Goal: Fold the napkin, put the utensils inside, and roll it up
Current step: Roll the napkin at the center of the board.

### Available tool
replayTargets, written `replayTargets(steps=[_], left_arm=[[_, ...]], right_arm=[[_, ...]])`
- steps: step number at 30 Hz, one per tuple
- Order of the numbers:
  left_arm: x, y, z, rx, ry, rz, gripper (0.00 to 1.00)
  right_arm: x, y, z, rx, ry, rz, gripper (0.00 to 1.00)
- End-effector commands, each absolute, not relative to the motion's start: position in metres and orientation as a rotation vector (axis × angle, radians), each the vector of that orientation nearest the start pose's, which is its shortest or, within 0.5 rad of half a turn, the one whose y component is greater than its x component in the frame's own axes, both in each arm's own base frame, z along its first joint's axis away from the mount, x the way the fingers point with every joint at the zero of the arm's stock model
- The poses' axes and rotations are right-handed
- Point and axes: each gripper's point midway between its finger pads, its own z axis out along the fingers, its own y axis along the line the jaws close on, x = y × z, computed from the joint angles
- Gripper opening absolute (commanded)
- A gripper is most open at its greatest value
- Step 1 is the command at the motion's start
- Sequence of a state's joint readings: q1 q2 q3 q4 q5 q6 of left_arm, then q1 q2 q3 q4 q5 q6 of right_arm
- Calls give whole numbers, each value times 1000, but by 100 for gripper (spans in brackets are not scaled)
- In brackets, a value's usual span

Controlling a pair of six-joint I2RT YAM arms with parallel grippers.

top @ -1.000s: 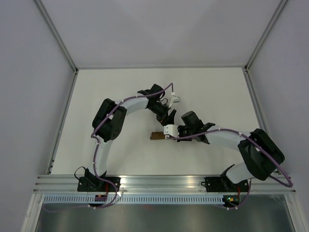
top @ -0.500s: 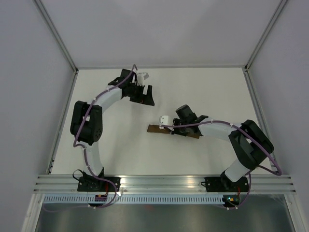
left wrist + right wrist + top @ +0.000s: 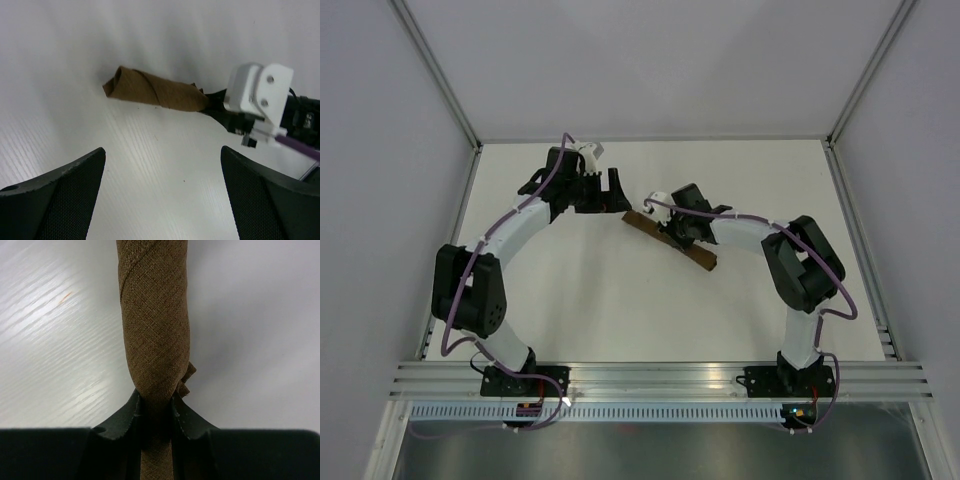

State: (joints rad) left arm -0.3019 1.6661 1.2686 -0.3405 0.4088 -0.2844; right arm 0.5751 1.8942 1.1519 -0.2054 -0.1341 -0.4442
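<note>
From above, the napkin (image 3: 642,221), a tight brown roll, slants across the white bench (image 3: 620,310), with open room around it. Left wrist: the left end effector (image 3: 162,150) gapes wide, the roll beyond it. Right wrist: the right end effector (image 3: 155,405) clamps the coarse weave.

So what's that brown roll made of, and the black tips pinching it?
The roll looks like woven cloth, matte, linen-like: a coarse crisscross weave shows and its edges fold softly. The black fingertips look like rubber or soft plastic, dull, with a wavy edge that hugs the cloth; which exactly, I can't tell.
</note>
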Motion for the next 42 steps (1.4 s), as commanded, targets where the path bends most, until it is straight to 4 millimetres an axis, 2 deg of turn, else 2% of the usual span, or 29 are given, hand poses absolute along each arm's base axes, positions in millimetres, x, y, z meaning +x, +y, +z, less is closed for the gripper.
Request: replayTargets(steps=[1, 2, 6, 13, 20, 25, 28, 33, 42], left_arm=[[391, -213, 192, 153, 2258, -823, 100], [389, -214, 194, 154, 2256, -826, 100], [379, -223, 198, 178, 2250, -856, 100], [368, -230, 197, 206, 2254, -867, 100], [368, -230, 182, 181, 2291, -855, 100], [371, -241, 166, 174, 2325, -857, 100], [373, -251, 157, 185, 2343, -857, 100], [373, -263, 149, 195, 2363, -854, 100], [375, -269, 141, 195, 2376, -847, 100]], right_arm=[[350, 205, -33, -1067, 2554, 207, 0], [353, 201, -38, -1034, 2581, 200, 0], [369, 202, -34, -890, 2643, 241, 1], [375, 207, -48, -630, 2746, 273, 0], [388, 214, -50, -430, 2757, 288, 1], [386, 227, -49, -300, 2778, 396, 1], [387, 233, -47, -276, 2773, 449, 3], [396, 240, -38, -264, 2748, 488, 11], [400, 243, -27, -290, 2723, 505, 30]])
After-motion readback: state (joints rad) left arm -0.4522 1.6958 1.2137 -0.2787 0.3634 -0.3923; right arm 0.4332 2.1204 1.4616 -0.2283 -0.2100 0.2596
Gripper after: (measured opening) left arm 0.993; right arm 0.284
